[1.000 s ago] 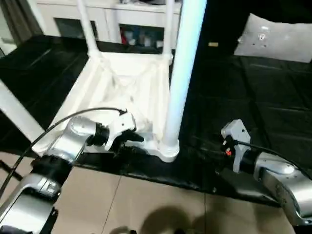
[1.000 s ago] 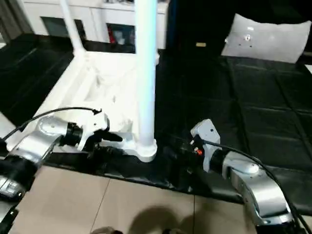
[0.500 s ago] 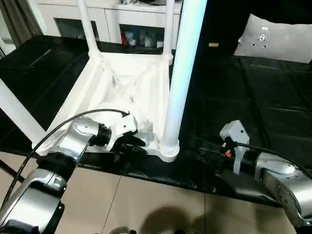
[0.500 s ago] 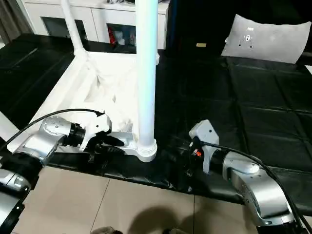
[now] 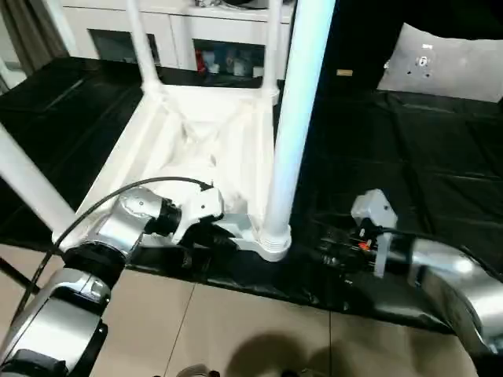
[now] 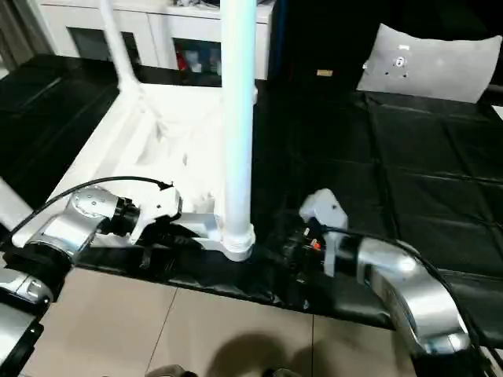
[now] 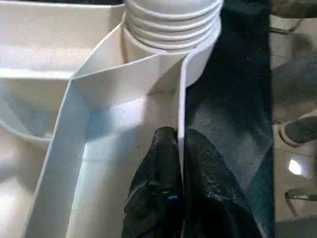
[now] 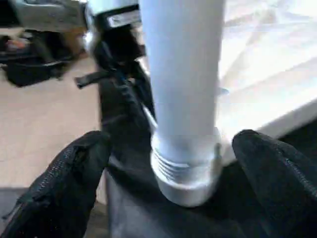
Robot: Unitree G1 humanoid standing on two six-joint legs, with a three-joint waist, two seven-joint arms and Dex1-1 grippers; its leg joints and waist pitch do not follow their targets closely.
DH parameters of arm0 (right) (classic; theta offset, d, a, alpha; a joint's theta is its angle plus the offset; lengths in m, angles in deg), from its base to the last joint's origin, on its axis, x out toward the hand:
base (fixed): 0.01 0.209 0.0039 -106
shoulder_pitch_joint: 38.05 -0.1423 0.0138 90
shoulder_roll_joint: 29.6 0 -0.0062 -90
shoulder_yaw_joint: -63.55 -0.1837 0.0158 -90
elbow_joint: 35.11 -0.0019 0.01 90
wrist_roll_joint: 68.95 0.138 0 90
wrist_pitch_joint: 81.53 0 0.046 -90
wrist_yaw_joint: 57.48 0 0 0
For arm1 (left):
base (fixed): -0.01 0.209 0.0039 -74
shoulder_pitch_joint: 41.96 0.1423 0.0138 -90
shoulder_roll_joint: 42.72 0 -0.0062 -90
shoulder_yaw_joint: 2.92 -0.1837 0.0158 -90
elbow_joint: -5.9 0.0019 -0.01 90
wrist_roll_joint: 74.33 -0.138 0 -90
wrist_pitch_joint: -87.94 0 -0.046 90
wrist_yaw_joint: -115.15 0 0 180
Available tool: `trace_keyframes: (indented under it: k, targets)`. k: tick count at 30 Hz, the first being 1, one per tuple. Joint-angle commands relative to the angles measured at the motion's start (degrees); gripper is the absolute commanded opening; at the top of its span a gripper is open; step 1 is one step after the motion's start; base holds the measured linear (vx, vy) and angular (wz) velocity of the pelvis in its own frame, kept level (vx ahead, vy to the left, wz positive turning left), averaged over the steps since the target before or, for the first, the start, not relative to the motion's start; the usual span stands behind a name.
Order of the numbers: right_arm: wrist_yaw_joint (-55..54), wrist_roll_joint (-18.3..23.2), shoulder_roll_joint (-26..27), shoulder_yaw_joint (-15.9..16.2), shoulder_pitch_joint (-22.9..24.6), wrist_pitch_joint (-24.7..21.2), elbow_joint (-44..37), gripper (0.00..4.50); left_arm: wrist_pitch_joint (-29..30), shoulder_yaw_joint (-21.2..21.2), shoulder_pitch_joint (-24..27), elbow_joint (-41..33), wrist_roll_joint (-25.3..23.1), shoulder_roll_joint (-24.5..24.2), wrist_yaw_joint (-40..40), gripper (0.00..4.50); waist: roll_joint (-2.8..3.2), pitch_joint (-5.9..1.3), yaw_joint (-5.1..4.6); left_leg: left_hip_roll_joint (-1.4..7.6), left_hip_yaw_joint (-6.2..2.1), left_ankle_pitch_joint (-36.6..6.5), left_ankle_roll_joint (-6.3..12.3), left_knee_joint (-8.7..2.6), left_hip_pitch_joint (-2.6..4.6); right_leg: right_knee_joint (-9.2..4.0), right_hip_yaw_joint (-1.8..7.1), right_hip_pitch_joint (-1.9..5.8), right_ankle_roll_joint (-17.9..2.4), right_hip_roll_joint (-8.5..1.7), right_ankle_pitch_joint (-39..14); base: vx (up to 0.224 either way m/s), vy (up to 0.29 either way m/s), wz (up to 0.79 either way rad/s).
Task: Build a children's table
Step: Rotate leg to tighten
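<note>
The left gripper (image 7: 179, 163) is clenched on the upturned table's (image 5: 204, 133) rim beside the near leg (image 5: 295, 118). The right gripper (image 8: 168, 168) stands wide apart, facing that leg's base but still short of it.

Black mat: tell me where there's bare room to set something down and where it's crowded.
Free: the wide stretch of black mat between the upturned table top and the flat white board. Crowded: the near corner, where the left gripper pinches the top's rim and the open right gripper flanks the near leg.
</note>
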Motion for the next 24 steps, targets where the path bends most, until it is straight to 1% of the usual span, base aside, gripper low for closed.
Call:
trace_keyframes:
  k: [1,2,3,4,5,6,7,8,9,10,11,12,13,15,16,17,18,19,20,21,22,23,24]
  targets:
    - [4.14,1.12,-0.20,0.03,-1.87,1.43,2.36,4.50,-1.21,-1.40,1.37,-3.56,1.58,0.02,3.09,0.00,-0.75,-4.10,0.40,6.56,-3.17,-5.12,4.17,-4.40,0.46,-3.53,5.35,2.92,-6.97,-8.15,-12.93,0.000,0.000,0.00]
    - [5.26,1.71,-0.03,-0.12,-2.58,1.22,3.26,4.22,-1.54,-1.75,1.68,-4.25,1.37,-0.09,3.33,0.00,-0.60,-4.08,0.58,6.37,-3.05,-4.80,4.52,-4.30,0.28,-3.32,5.40,3.10,-7.75,-8.21,-12.62,0.000,0.000,0.00]
    - [6.75,2.04,-0.02,0.04,-3.50,1.20,4.47,4.15,-1.95,-1.98,1.99,-5.04,1.30,-0.09,3.85,0.00,-0.83,-3.90,0.81,6.29,-2.80,-5.22,4.60,-4.26,0.43,-3.52,5.42,3.00,-7.62,-8.19,-13.75,0.000,0.000,0.00]
    - [7.97,2.17,-0.12,0.28,-4.17,1.31,5.37,4.15,-2.17,-2.12,2.24,-5.75,1.35,-0.06,4.27,0.00,-0.87,-3.82,0.90,6.25,-2.77,-5.08,4.79,-4.27,0.32,-3.52,5.44,3.05,-7.46,-8.17,-14.21,0.000,0.000,0.00]
    - [9.19,2.23,-0.29,0.64,-4.88,1.26,6.36,4.04,-2.54,-2.29,2.45,-6.50,1.44,-0.03,4.71,0.00,-0.76,-3.67,1.24,6.26,-2.72,-5.14,4.87,-4.29,0.46,-3.68,5.38,2.85,-6.90,-8.03,-15.53,0.000,0.000,0.00]
    - [9.96,2.30,-0.43,0.89,-5.29,1.40,7.06,3.90,-2.72,-2.32,2.55,-6.89,1.47,0.00,4.98,0.00,-0.75,-3.71,1.25,6.44,-2.82,-5.07,4.77,-4.35,0.51,-3.55,5.40,2.88,-6.80,-7.99,-15.64,0.000,0.000,0.00]
    - [11.06,2.30,-0.60,1.31,-5.93,1.60,7.99,3.90,-2.88,-2.65,2.66,-7.60,1.37,-0.10,5.54,0.00,-0.79,-3.50,1.51,6.62,-2.84,-5.07,4.59,-4.46,0.64,-3.60,5.44,2.68,-6.74,-7.95,-15.50,0.000,0.000,0.00]
    - [11.33,2.31,-0.63,1.43,-6.09,1.64,8.21,3.78,-2.93,-2.73,2.68,-7.78,1.33,-0.12,5.67,0.00,-0.73,-3.57,1.64,6.64,-2.88,-5.28,4.43,-4.48,0.74,-3.50,5.40,2.71,-6.85,-7.99,-15.58,0.000,0.000,0.00]
    - [12.55,2.36,-0.77,1.95,-6.85,1.83,9.18,3.71,-3.16,-3.10,2.77,-8.59,1.11,-0.22,6.29,0.00,-0.74,-3.31,1.65,6.62,-2.85,-5.56,4.36,-4.56,0.75,-3.65,5.44,2.57,-6.75,-7.99,-15.86,0.000,0.000,0.00]
    - [12.55,2.36,-0.77,1.95,-6.85,1.83,9.18,3.62,-3.16,-3.10,2.77,-8.59,1.11,-0.22,6.29,0.00,-0.75,-3.36,1.68,6.60,-2.86,-6.01,4.12,-4.58,0.80,-3.69,5.46,2.66,-6.84,-8.02,-16.25,0.000,0.000,0.00]
    - [13.89,2.64,-0.95,2.51,-7.55,1.46,9.86,3.62,-3.35,-3.50,2.75,-9.33,0.80,-0.30,6.78,0.00,-0.83,-3.21,1.71,6.61,-2.91,-6.32,3.93,-4.64,0.75,-3.61,5.45,2.70,-6.86,-8.04,-16.51,0.000,0.000,0.00]
    - [15.01,2.69,-1.07,2.95,-8.08,1.36,10.48,3.43,-3.41,-3.59,2.73,-9.83,0.58,-0.27,6.94,0.00,-0.83,-3.22,1.73,6.65,-2.88,-6.35,3.94,-4.67,0.80,-3.70,5.48,2.69,-6.73,-8.04,-16.64,0.000,0.000,0.00]
    - [16.15,2.59,-1.27,3.54,-8.53,1.24,10.99,3.32,-3.43,-3.69,2.56,-10.07,0.37,-0.18,7.11,0.00,-0.96,-2.97,1.81,6.66,-2.85,-6.80,3.70,-4.71,0.88,-3.89,5.55,2.56,-6.61,-8.15,-17.37,0.000,0.000,0.00]
    - [16.55,2.54,-1.34,3.77,-8.68,1.20,11.15,3.21,-3.42,-3.72,2.48,-10.13,0.30,-0.14,7.17,0.00,-0.95,-2.99,1.91,6.56,-2.85,-6.84,3.62,-4.66,0.89,-3.90,5.52,2.65,-6.50,-8.14,-17.86,0.000,0.000,0.00]
    - [18.51,1.02,-1.44,5.03,-9.62,2.44,13.08,3.21,-3.75,-4.08,1.99,-10.35,-0.35,-0.06,7.33,0.00,-1.01,-2.79,1.91,6.56,-2.88,-6.96,3.69,-4.72,0.85,-3.94,5.48,2.57,-6.26,-8.09,-18.37,0.000,0.000,0.00]
    - [19.07,0.39,-1.38,5.41,-10.01,3.07,13.97,2.95,-3.89,-4.26,1.83,-10.44,-0.59,-0.07,7.46,0.00,-0.95,-2.66,1.79,6.52,-2.92,-7.19,3.62,-4.77,0.86,-3.96,5.39,2.45,-6.31,-7.97,-18.69,0.000,0.000,0.00]
    - [19.25,-0.04,-1.24,5.59,-10.31,3.54,14.66,2.95,-4.07,-4.40,1.72,-10.43,-0.73,-0.09,7.56,0.00,-0.97,-2.64,1.76,6.55,-2.88,-7.35,3.57,-4.78,0.90,-4.17,5.47,2.46,-6.23,-8.06,-18.93,0.000,0.000,0.00]
    - [19.28,-0.42,-1.07,5.77,-10.73,3.90,15.29,2.86,-4.05,-4.47,1.59,-10.41,-0.75,-0.02,7.65,0.00,-0.95,-2.35,1.80,6.56,-2.94,-7.62,3.38,-4.85,0.90,-4.27,5.51,2.43,-6.09,-8.14,-19.53,0.000,0.000,0.00]
    - [19.28,-0.42,-1.07,5.77,-10.73,3.90,15.29,2.86,-4.05,-4.47,1.59,-10.41,-0.75,-0.02,7.65,0.00,-1.01,-2.45,1.78,6.68,-3.02,-7.48,3.27,-4.90,0.93,-4.17,5.50,2.52,-6.22,-8.12,-19.24,0.000,0.000,0.00]
    - [19.52,-0.84,-0.86,6.08,-11.37,4.42,16.17,2.78,-3.97,-4.51,1.47,-10.46,-0.79,0.05,7.73,0.00,-1.08,-2.34,1.77,6.72,-3.01,-7.50,3.23,-4.93,0.94,-4.15,5.54,2.46,-6.38,-8.15,-18.87,0.000,0.000,0.00]
    - [19.59,-0.96,-0.79,6.18,-11.55,4.57,16.39,2.69,-3.96,-4.54,1.43,-10.47,-0.83,0.06,7.75,0.00,-1.07,-2.38,1.77,6.70,-3.01,-7.46,3.21,-4.90,0.91,-4.08,5.54,2.49,-6.54,-8.22,-18.67,0.000,0.000,0.00]
    - [19.71,-1.27,-0.59,6.49,-11.97,4.90,16.85,2.58,-3.90,-4.59,1.32,-10.47,-0.92,0.09,7.75,0.00,-1.04,-2.18,1.74,6.74,-3.04,-7.70,3.20,-4.99,0.96,-4.08,5.54,2.39,-6.71,-8.10,-18.67,0.000,0.000,0.00]
    - [19.89,-1.44,-0.47,6.69,-12.26,5.15,17.19,2.50,-3.81,-4.63,1.30,-10.57,-0.98,0.07,7.75,0.00,-1.02,-2.18,1.71,6.69,-3.01,-7.97,3.09,-4.95,1.01,-4.10,5.54,2.40,-6.96,-8.17,-18.81,0.000,0.000,0.00]
